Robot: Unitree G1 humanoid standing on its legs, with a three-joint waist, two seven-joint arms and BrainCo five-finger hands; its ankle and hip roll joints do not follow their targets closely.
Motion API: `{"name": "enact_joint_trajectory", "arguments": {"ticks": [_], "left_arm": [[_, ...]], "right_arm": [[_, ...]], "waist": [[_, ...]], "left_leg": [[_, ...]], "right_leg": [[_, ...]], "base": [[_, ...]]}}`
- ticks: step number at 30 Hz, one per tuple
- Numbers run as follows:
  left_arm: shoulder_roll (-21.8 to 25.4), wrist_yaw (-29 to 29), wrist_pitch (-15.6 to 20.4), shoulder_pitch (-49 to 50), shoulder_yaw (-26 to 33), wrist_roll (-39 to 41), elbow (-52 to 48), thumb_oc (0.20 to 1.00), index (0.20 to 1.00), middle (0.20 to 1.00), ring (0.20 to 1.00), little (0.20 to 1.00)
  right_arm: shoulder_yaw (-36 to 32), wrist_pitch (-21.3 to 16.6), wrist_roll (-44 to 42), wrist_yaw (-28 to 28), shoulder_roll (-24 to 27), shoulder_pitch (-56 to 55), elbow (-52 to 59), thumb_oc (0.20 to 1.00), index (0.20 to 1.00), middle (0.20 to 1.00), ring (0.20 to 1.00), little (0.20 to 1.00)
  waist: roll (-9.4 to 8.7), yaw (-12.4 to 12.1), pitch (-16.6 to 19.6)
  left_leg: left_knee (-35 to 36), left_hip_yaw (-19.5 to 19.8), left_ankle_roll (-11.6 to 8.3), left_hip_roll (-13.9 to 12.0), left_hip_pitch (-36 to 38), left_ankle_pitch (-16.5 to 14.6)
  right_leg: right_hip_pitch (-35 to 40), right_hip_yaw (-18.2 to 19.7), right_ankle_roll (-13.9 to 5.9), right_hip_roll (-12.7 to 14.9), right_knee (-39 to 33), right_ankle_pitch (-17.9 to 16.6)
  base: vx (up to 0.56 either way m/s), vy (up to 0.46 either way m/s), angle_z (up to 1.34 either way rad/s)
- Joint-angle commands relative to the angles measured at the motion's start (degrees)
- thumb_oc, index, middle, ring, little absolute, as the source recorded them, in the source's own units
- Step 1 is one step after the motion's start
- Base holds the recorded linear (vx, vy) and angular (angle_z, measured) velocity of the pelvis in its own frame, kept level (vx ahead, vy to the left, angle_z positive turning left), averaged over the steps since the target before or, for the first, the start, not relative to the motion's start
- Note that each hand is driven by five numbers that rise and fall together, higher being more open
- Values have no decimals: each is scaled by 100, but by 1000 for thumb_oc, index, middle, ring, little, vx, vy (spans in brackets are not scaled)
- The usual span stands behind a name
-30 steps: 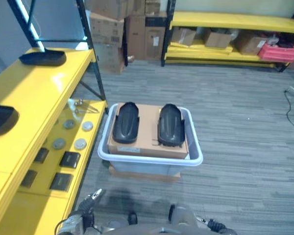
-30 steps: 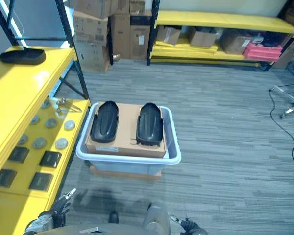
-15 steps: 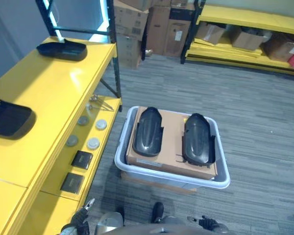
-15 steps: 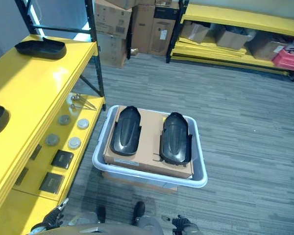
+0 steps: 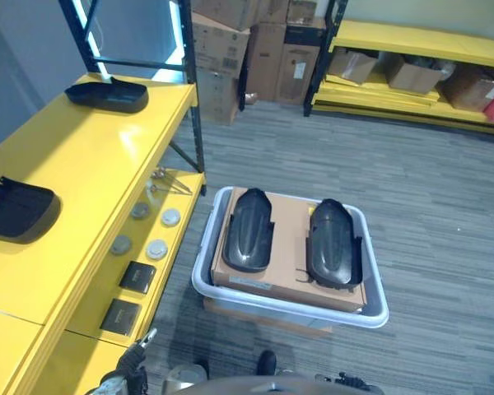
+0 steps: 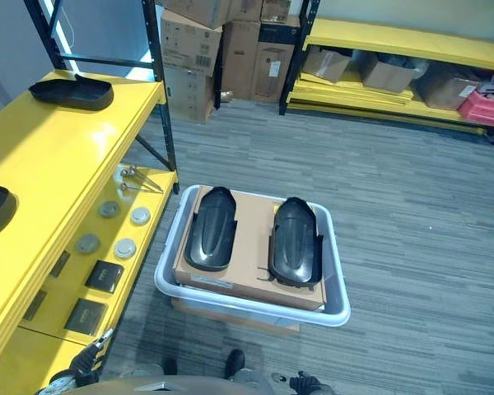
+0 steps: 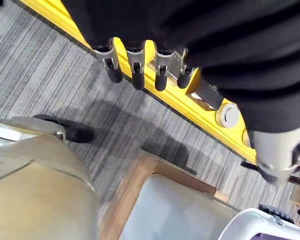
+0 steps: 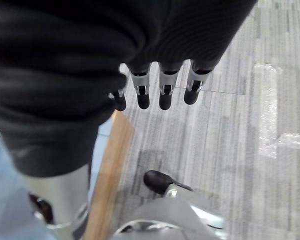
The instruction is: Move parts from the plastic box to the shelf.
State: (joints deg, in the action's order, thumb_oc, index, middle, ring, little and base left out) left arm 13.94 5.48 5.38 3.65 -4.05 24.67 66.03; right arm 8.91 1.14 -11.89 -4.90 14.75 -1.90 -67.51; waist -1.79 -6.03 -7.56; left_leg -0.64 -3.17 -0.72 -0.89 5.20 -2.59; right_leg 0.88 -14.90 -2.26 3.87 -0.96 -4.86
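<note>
Grey carpet is what my head cameras mostly see, with the pale plastic box [image 5: 290,309] sitting just beside the yellow shelf [image 5: 74,181]. Inside it a cardboard carton [image 5: 288,247] carries two black parts [image 5: 247,230] and [image 5: 331,243] side by side, and two more black parts [image 5: 107,95] and [image 5: 16,210] already lie on the shelf's top board. Round discs [image 5: 156,248] and dark square pads [image 5: 137,276] rest on the lower board, and cardboard boxes [image 5: 243,45] are stacked at the back of the room. From the left wrist, my left hand [image 7: 140,60] hangs with fingers straight and relaxed, holding nothing, right by the shelf's yellow edge. From the right wrist, my right hand [image 8: 160,87] looks the same, fingers loose and empty over the carpet.
</note>
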Motion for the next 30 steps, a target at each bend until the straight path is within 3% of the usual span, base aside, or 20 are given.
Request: {"name": "enact_joint_trajectory", "arguments": {"ticks": [1,2,5,6,8,12,16,19,24,27,30], "left_arm": [[-55,-36,-14,-33,240,51,15,1000,1000,1000,1000,1000],[-50,-97,-67,93,343,17,-45,1000,1000,1000,1000,1000],[-22,-61,-128,274,558,50,-51,1000,1000,1000,1000,1000],[-11,18,-99,365,622,147,-36,1000,1000,1000,1000,1000],[2,62,-41,430,662,202,-16,1000,1000,1000,1000,1000],[0,124,47,501,739,243,6,1000,1000,1000,1000,1000],[-105,95,100,554,848,43,11,1000,1000,1000,1000,1000],[-147,136,88,548,852,-49,-5,1000,1000,1000,1000,1000],[-51,376,31,589,684,-45,-221,1000,1000,1000,1000,1000],[120,713,2,342,282,171,-534,1000,1000,1000,1000,1000],[230,868,-15,-94,-78,537,-718,1000,1000,1000,1000,1000]], "right_arm": [[-192,-788,-1498,-1248,237,25,1477,1000,1000,1000,1000,1000],[-438,-859,-1576,-1659,303,-96,2237,1000,1000,1000,1000,1000],[-1038,-1156,-1424,-2020,450,-342,3208,1000,1000,1000,1000,1000],[-1391,-1525,-1274,-2253,563,-437,3620,1000,1000,1000,1000,1000],[-1783,-1838,-1287,-2323,686,-470,3920,1000,1000,1000,1000,1000],[-2368,-2040,-1078,-2562,962,-342,4460,1000,1000,1000,1000,1000],[-2882,-2004,-693,-3087,1098,-213,5120,1000,1000,1000,1000,1000],[-3002,-1660,-11,-3045,1277,-164,5180,1000,1000,1000,1000,1000],[-2820,-1258,4,-2772,1700,207,4747,1000,1000,1000,1000,1000],[-2516,-1059,-329,-3052,2114,917,4330,1000,1000,1000,1000,1000],[-2283,-1092,-448,-3354,2456,1762,3628,1000,1000,1000,1000,1000]], "waist": [[43,77,-46],[40,167,-23],[40,357,10],[50,433,13],[56,481,9],[58,461,17],[54,417,87],[67,376,114],[156,150,71],[325,-61,-269],[482,-183,-663]], "left_leg": [[149,-4,-52,-163,-285,292],[168,-71,-46,-177,-276,293],[210,-192,-19,-210,-263,290],[230,-249,-15,-227,-256,292],[242,-288,-29,-241,-250,285],[284,-311,-62,-259,-224,276],[322,-337,-94,-281,-224,278],[334,-303,-115,-275,-216,268],[153,-159,-145,-280,-378,282],[-335,71,-113,-180,-1097,323],[-653,275,-126,-76,-1697,373]], "right_leg": [[197,125,-730,522,301,216],[180,156,-725,516,299,226],[126,239,-710,493,297,260],[111,272,-704,475,286,280],[117,288,-707,457,251,293],[173,245,-718,454,174,306],[200,186,-731,472,129,315],[231,165,-729,484,99,320],[190,64,-716,580,247,366],[-345,11,-677,736,749,447],[-847,-13,-638,830,1066,473]], "base": [[53,-2,-1],[47,6,-3],[24,15,-16],[12,11,-19],[0,0,0],[3,-8,-19],[14,-4,-5],[73,-7,2],[110,-12,1],[-250,54,7],[-329,21,20]]}}
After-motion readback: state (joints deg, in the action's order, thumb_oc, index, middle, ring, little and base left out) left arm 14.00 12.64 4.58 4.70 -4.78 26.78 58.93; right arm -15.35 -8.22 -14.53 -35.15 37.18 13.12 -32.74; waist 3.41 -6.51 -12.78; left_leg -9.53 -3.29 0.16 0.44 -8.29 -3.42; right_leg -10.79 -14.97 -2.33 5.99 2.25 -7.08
